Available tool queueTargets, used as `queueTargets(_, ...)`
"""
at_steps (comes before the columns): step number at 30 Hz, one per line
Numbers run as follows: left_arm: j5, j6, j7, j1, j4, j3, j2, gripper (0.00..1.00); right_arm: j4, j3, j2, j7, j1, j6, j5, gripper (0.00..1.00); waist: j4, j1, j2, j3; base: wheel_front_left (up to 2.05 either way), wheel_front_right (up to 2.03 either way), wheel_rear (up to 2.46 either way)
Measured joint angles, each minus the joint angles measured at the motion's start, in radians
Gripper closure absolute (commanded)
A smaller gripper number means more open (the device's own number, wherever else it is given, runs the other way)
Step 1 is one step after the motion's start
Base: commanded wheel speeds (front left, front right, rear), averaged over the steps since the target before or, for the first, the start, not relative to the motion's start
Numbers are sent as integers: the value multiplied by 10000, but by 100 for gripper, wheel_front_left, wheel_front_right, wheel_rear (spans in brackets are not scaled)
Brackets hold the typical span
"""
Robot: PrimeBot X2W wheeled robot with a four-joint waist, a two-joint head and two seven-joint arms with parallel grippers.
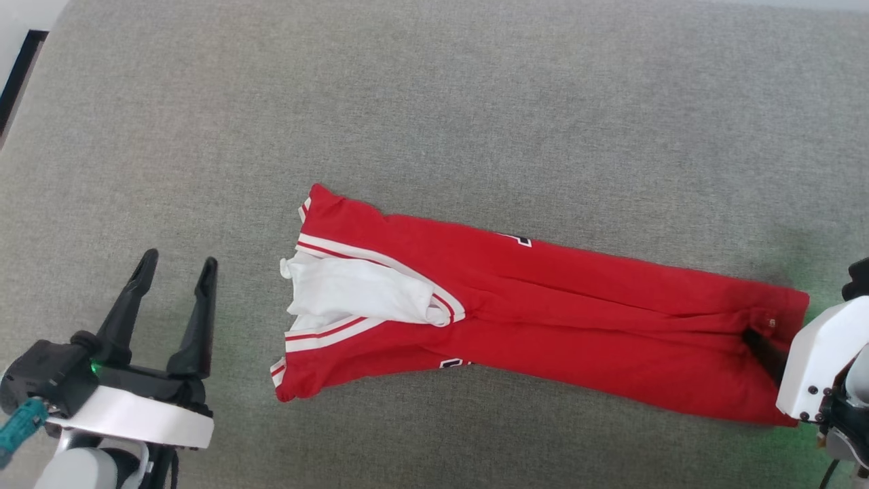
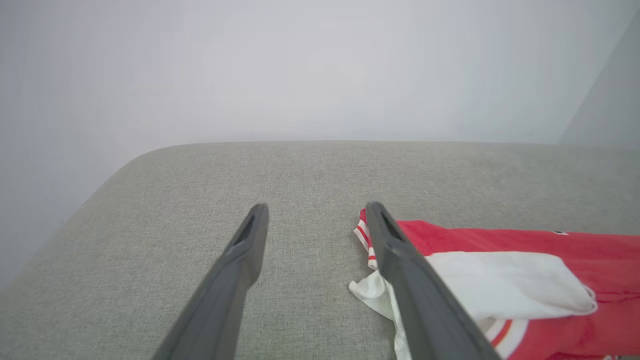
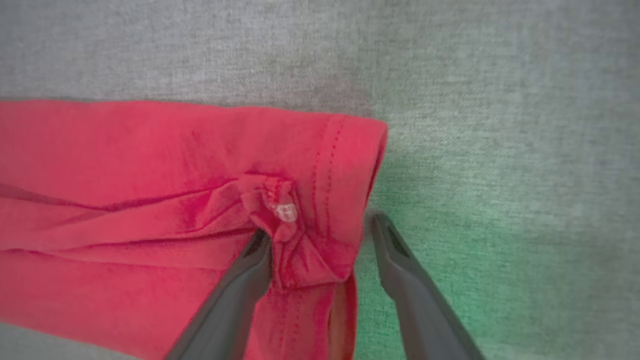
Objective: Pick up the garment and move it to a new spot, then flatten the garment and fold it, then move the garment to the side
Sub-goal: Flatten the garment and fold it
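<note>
Red garment [image 1: 577, 305] on grey surface [image 1: 475, 102]

A grey upholstered surface [image 1: 475, 102] of coarse woven cloth, flecked light and dark, runs past the right and lower edges of the head view. Beyond its far left corner there is a pale area [image 1: 27, 13], crossed by a dark strip [image 1: 17, 75] that slants along the surface's left edge. In the left wrist view, one corner of the surface is rounded and soft [image 2: 150, 155]. Behind it stands a plain whitish wall [image 2: 300, 65], evenly lit and without marks. At that view's right a darker grey wall plane [image 2: 610, 100] meets it along a slanting line. The light is soft and diffuse. A green glow [image 3: 450, 240] tints the weave near the surface's right edge.
</note>
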Motion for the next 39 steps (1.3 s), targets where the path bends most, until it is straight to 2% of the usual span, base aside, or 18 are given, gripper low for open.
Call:
queueTargets(1,71,0,0,21,-98,13,-44,0,27,-17,10,13,-26,0,-27,100,10,0,0,11,0,0,0)
queueTargets(8,219,0,0,71,-543,100,-56,0,163,-219,247,-151,-415,27,-167,100,-141,0,0,115,0,0,0)
queueTargets(12,167,-2,-2,125,-669,222,56,0,228,-514,203,-481,-1143,27,-322,100,-426,-1,-1,159,0,0,0)
queueTargets(17,171,0,0,95,-963,309,209,0,192,-1586,-479,-863,-1909,25,-800,100,-796,-1,0,293,0,0,0)
queueTargets(23,169,-2,-2,-85,-968,199,199,0,301,-3471,-1584,-1331,-1980,23,-1292,100,-969,-1,0,306,0,0,0)
queueTargets(27,117,-2,0,-85,-949,150,213,0,497,-4019,-1699,-1638,-2131,10,-1281,100,-1074,0,0,276,0,0,0)
queueTargets(30,107,-2,0,-81,-886,86,245,0,414,-3599,-1546,-1672,-2095,6,-1068,100,-1146,-1,0,214,0,0,0)
queueTargets(33,107,-2,0,-75,-777,-15,232,0,-35,-2731,-1333,-1528,-1774,6,-698,100,-1151,-1,0,98,0,0,0)
queueTargets(37,-142,-2,0,-47,-761,-174,178,0,-1114,-1012,-1129,-1053,-801,0,-228,100,-1099,-1,0,-82,0,0,0)
queueTargets(38,-142,-2,0,-47,-761,-174,178,0,-1114,-1012,-1129,-1053,-801,0,-228,100,-1099,-1,0,-82,0,0,0)
queueTargets(39,-167,0,0,-32,-752,-188,176,0,-1427,-575,-1037,-909,-626,0,-113,100,-1087,-1,0,-117,0,0,0)
